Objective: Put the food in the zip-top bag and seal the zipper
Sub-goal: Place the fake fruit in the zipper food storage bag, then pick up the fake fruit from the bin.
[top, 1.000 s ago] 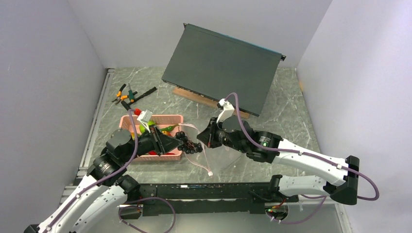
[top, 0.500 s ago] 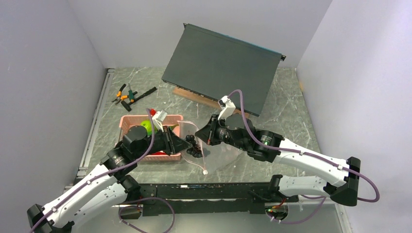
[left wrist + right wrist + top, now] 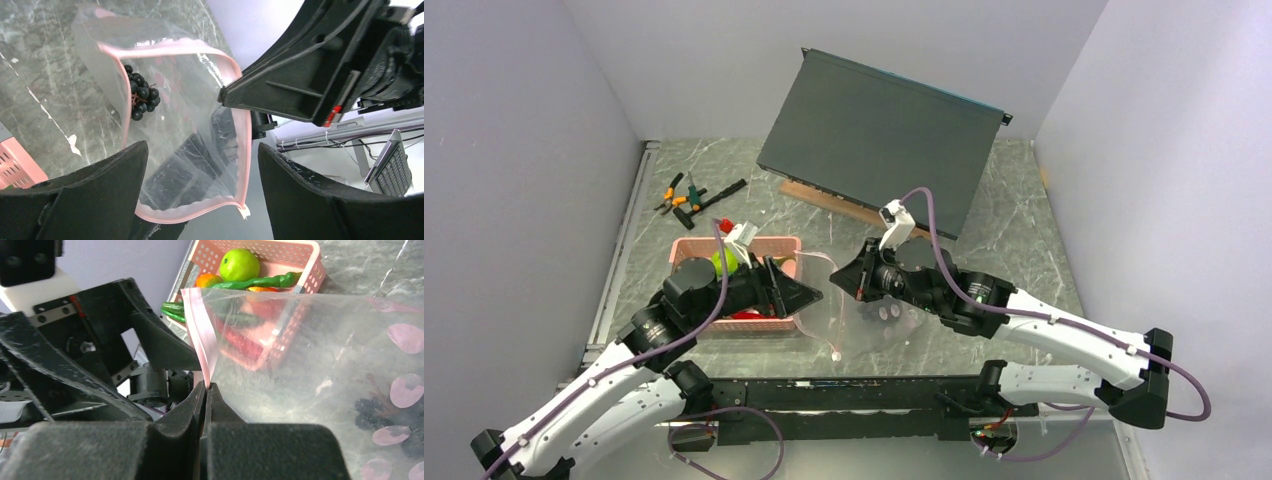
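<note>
My left gripper is spread wide with nothing between the jaws, and it faces the open mouth of the bag. A bunch of dark grapes already lies deep inside, at the upper left of that view. My right gripper is pressed together on the pink zipper, holding that edge up (only the strip is pinched, I think).

The rest of the food sits in the pink basket, left of centre in the overhead view and behind my left fingertips, so my left arm is nearer. The long pepper lies crosswise in the frame, just below the apple. Only the right wrist view shows these clearly; the left wrist view catches just a basket corner at lower left.
</note>
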